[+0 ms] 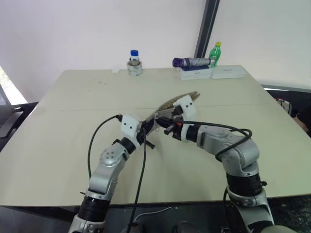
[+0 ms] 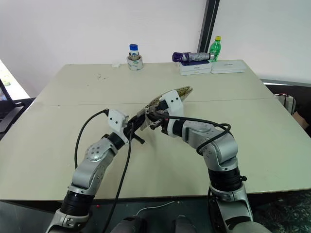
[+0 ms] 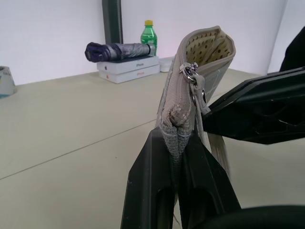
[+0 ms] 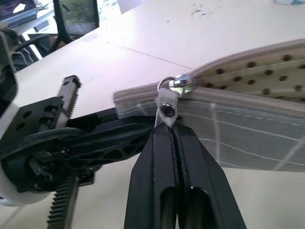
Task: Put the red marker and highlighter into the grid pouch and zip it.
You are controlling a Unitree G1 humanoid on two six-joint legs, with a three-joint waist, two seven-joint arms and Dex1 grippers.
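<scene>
Two grippers holding the grid pouch [image 3: 200, 81] aloft over the surface [image 1: 73, 121]: left gripper [image 3: 178, 143] jaws clamped on its end, right gripper [image 4: 170, 131] jaws pinched on the zipper pull [image 4: 167, 102]; mouth unzipped, marker and highlighter unseen, zipping apparently left.

My fingers [image 4: 162, 157] are smooth black plastic with a slight sheen. The grid pouch [image 4: 248, 129] is matt woven grey cloth with a dotted beige lining; its zipper slider [image 4: 177, 86] is shiny metal. The tabletop [image 1: 73, 121] looks matt, smooth and pale.
</scene>
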